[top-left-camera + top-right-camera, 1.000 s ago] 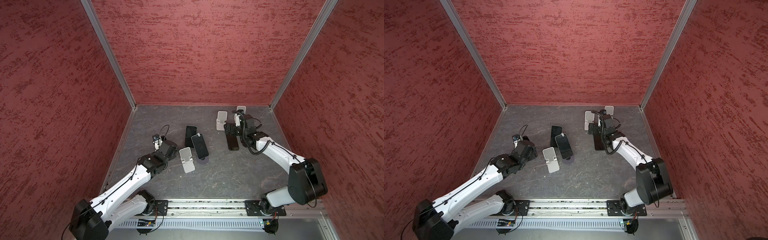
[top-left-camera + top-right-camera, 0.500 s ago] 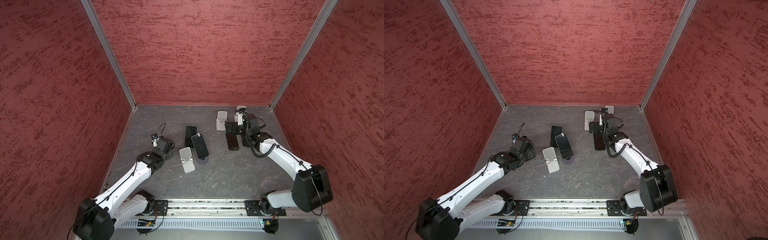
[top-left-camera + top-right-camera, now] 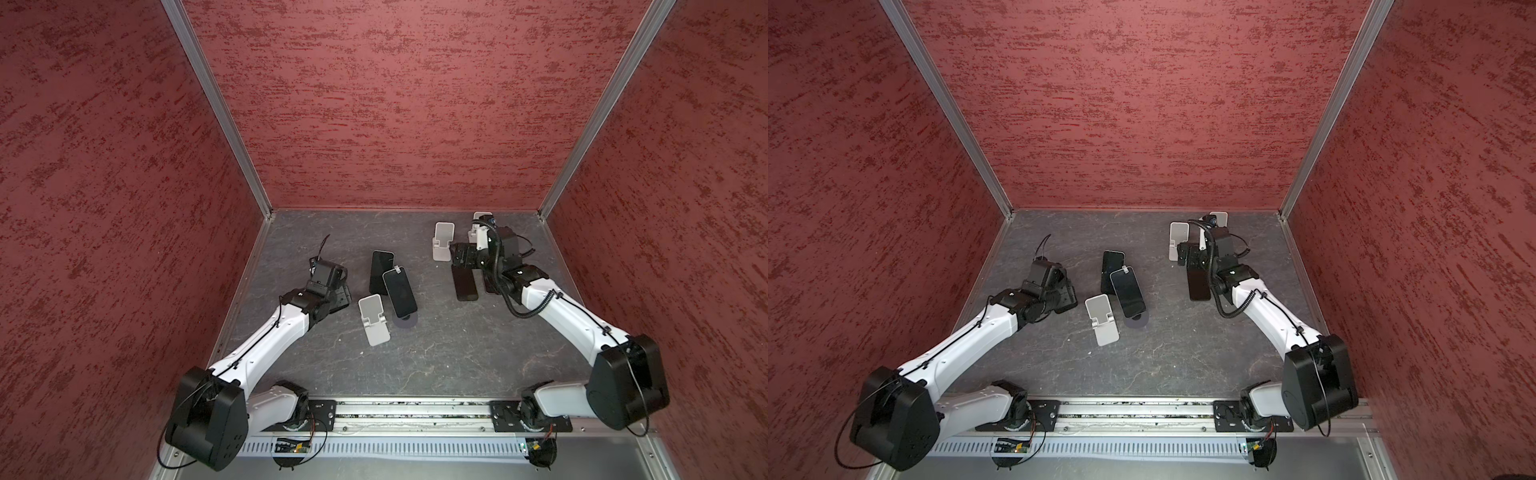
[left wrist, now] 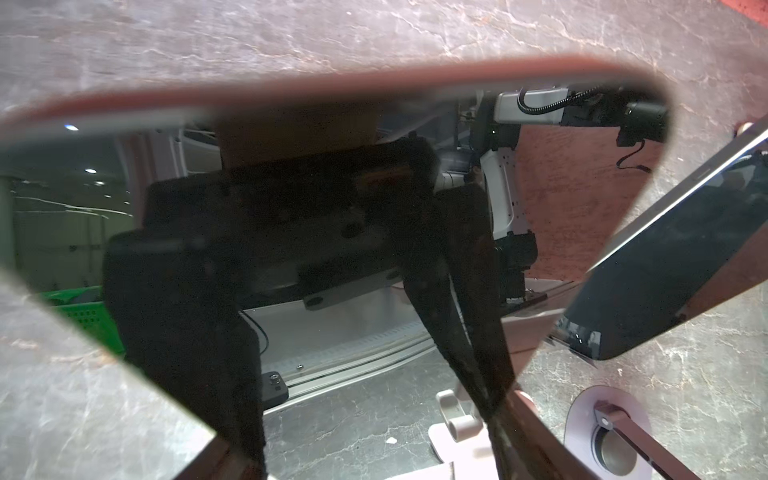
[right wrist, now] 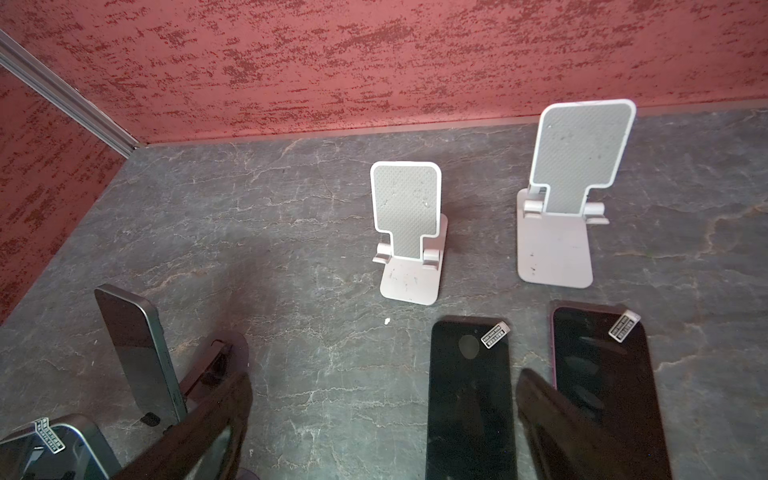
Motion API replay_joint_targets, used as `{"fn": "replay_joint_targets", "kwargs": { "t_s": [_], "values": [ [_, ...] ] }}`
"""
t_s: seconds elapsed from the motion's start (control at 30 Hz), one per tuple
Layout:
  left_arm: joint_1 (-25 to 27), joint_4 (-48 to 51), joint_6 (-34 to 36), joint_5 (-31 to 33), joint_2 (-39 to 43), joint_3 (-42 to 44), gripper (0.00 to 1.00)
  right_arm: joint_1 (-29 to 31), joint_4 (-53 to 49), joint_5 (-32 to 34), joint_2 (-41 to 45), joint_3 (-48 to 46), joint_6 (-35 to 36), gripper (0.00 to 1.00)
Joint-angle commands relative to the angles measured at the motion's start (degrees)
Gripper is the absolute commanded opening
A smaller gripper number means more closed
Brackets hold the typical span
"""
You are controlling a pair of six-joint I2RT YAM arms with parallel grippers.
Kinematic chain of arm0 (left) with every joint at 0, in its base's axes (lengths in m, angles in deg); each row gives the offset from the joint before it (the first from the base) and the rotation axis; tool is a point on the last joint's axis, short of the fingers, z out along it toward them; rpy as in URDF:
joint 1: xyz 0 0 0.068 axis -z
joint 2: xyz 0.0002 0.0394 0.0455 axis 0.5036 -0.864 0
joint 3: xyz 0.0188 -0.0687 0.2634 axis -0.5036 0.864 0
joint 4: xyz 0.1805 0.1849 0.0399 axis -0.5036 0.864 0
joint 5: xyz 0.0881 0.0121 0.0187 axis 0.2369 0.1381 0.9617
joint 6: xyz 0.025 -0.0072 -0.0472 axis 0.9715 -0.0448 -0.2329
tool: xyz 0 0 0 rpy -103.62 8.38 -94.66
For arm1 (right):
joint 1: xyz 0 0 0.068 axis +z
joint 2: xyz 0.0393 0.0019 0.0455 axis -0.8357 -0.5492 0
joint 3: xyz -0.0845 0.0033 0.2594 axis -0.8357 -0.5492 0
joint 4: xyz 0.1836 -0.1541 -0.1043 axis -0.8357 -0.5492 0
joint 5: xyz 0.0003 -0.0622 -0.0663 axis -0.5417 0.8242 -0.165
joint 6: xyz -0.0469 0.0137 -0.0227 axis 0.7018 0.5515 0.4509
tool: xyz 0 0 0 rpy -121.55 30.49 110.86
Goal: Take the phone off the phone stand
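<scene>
Phone [image 3: 399, 293] and phone stand [image 3: 406, 322] sit near mid-desk: we see a glossy black slab with rounded corners and a small white tag at its far end, leaning raised on a dark stand with a round foot. Another dark phone [image 3: 380, 270] shows just behind it, and a pale hinged stand [image 3: 374, 320] stands empty just beside it, toward the left arm. The left tool [image 3: 337, 298] is clamped on a held phone [image 4: 374, 174], whose mirror-like screen fills the left wrist view and reflects the arm. The right tool [image 5: 386, 380] hangs with its dark fingers [image 5: 552, 415] spread wide and nothing between them, above two flat phones [image 5: 469, 395] lying side by side, each with a barcode tag, before two upright white stands [image 5: 409, 232] with gray dotted pads. The desk [image 3: 436, 357] is gray, stone-veined and matte, boxed by rough red walls [image 3: 395, 104] with aluminum corner rails [image 3: 224, 116]. We find open desk between the arms toward the front rail [image 3: 407, 415]; the right cluster sits close to the back wall.
</scene>
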Motion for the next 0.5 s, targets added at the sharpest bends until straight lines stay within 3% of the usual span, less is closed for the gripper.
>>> {"fn": "replay_joint_targets", "kwargs": {
  "t_s": [0.0,0.47],
  "values": [
    [-1.13,-3.28,3.03,-3.49,-1.15,-2.58,0.63,-0.29,0.81,-0.45,1.35,0.63,-0.42,0.99],
    [-3.66,-1.49,5.63,-8.44,-6.58,-5.19,0.63,-0.25,0.73,-0.72,2.07,0.72,-0.24,0.99]
  ]
}}
